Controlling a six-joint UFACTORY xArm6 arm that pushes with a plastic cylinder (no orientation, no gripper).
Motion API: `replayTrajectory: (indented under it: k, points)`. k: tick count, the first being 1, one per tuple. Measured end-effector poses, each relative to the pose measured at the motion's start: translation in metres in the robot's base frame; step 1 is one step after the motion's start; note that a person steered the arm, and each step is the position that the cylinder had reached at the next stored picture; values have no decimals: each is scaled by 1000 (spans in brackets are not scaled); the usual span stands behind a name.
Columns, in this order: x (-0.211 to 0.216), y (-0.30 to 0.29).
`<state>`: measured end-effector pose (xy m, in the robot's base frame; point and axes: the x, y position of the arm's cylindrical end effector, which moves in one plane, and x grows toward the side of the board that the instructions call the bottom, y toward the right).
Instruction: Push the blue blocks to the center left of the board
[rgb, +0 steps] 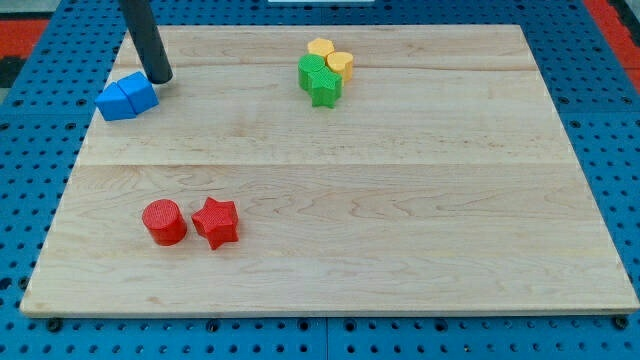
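My tip (160, 78) sat at upper right of two touching blue blocks (127, 97), against them; pair lay at surface (350, 190) left edge, above centre left; no fingers on rod; push toward view's bottom judged needed

Bright, even light falls from overhead on the pale wooden board surface (400, 200), leaving only short, soft shadows beneath the small coloured blocks. No harsh glare shows on the wood. The picture is sharp throughout, with no motion blur. The board's edges look straight, with only perspective narrowing toward the view's top.
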<state>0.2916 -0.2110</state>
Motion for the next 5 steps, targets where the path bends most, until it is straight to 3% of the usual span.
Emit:
replayTrajectory:
  k: [2,5]
  points:
    - [34,-67]
    - [80,-42]
